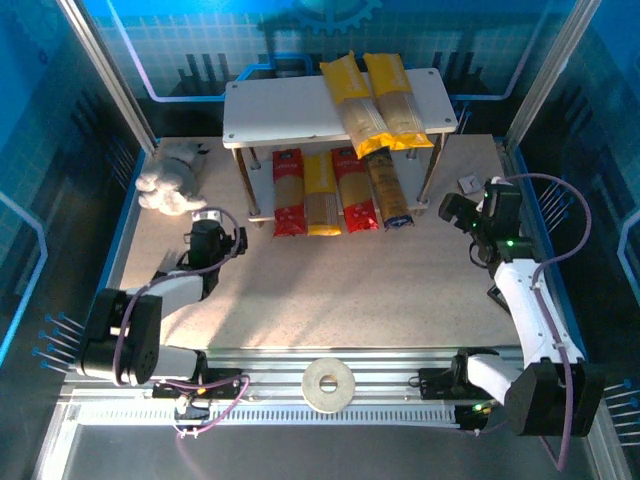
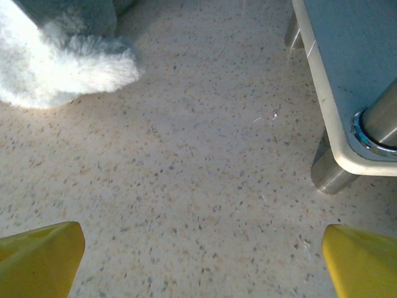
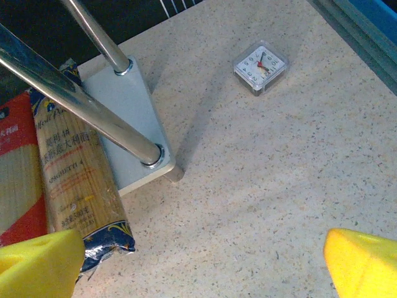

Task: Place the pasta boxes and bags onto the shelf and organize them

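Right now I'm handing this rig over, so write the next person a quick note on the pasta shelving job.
Hands: left hand open and empty over the tabletop between the plush toy and the shelf; right hand open and empty by the shelf's right front leg, near the small clock.
Packs: two yellow packs on the top board; on the lower board, side by side, a red pack, a yellow pack, a second red pack and a tan pack.
Done: all six packs are on the shelf.
Left: perhaps straighten the top pair, which looks angled and overhanging.
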Action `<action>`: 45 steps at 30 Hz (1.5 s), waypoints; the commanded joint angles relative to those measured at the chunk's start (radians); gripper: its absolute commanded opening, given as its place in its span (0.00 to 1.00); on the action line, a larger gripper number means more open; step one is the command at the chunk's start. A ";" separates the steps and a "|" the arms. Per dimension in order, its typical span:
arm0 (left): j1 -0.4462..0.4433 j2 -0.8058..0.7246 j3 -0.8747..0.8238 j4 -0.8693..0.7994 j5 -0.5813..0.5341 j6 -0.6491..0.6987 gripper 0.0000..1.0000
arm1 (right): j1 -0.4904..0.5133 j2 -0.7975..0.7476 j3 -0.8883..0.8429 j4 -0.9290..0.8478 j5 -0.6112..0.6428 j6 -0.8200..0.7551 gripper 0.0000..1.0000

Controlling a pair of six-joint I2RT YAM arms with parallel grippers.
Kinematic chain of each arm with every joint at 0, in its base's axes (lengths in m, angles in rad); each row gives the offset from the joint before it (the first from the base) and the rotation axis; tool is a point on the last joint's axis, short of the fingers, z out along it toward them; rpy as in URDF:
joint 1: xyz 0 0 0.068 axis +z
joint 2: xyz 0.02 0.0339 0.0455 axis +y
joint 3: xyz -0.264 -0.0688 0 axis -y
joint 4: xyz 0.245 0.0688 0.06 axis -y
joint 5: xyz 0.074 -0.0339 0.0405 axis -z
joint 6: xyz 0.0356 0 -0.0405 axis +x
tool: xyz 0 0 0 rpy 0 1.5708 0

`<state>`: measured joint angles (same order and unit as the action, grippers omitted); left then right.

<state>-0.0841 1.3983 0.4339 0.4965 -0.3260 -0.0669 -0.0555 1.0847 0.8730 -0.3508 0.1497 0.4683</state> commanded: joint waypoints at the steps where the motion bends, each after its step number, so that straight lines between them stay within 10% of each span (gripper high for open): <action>1: 0.006 0.068 -0.042 0.336 0.019 0.071 0.99 | -0.015 0.017 -0.046 0.068 0.018 -0.022 1.00; 9: -0.002 0.161 -0.105 0.548 0.067 0.108 0.99 | -0.008 0.098 -0.153 0.276 0.021 -0.102 1.00; 25: -0.002 0.158 -0.118 0.560 0.099 0.118 0.99 | 0.097 0.363 -0.560 1.324 0.120 -0.380 1.00; 45: 0.001 0.157 -0.096 0.518 0.093 0.108 0.99 | 0.138 0.455 -0.494 1.280 0.077 -0.448 1.00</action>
<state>-0.0834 1.5543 0.3298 1.0183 -0.2459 0.0334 0.0738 1.5322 0.3618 0.8772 0.2276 0.0395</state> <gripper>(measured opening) 0.994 0.995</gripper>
